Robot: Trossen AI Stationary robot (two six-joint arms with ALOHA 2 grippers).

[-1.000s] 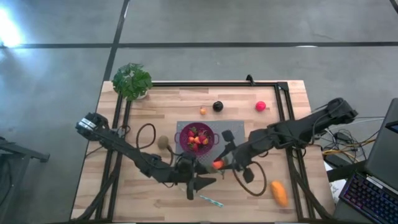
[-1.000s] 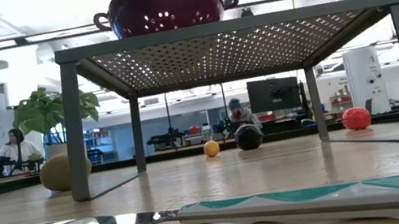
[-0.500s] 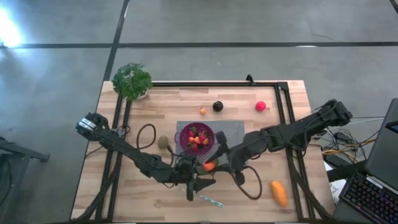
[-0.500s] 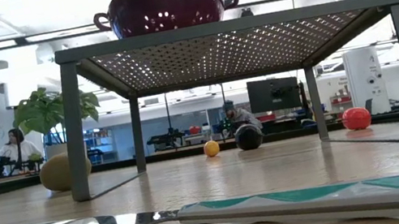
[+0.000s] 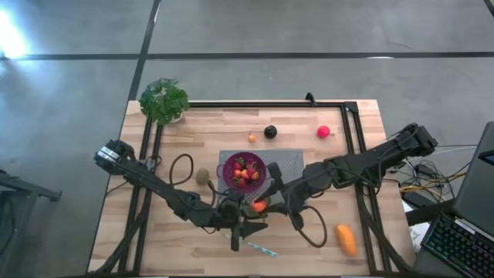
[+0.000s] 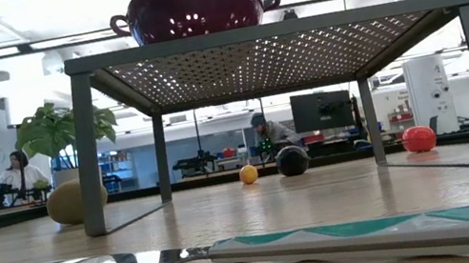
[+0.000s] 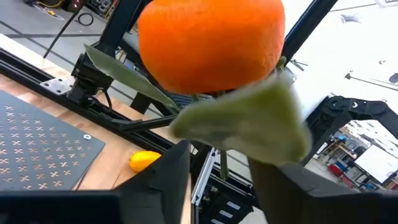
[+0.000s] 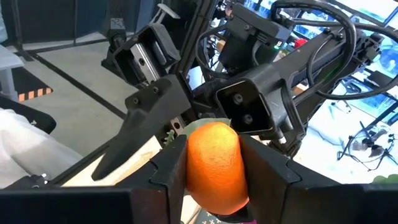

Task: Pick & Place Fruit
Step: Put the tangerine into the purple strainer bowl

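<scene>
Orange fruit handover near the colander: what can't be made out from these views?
- High view: the orange fruit is small between the left gripper and right gripper; contact is unclear.
- Left wrist view: the fruit and its leaf fill the picture; whether the left fingers touch it is unclear.
- Low view: neither gripper shows; the colander wall hides its contents.
- Right wrist view: the fruit is between the right fingers; its underside is cut off.

A leafy green potted plant (image 5: pixel 164 100) stands at the far left corner of the light wooden desk (image 5: pixel 224 127). A dark purple perforated colander (image 6: pixel 194 5) sits on a grey metal mesh rack (image 6: pixel 278 46) mid-desk. A slim silver knife with a teal handle (image 6: pixel 264 245) lies near the front edge.
</scene>
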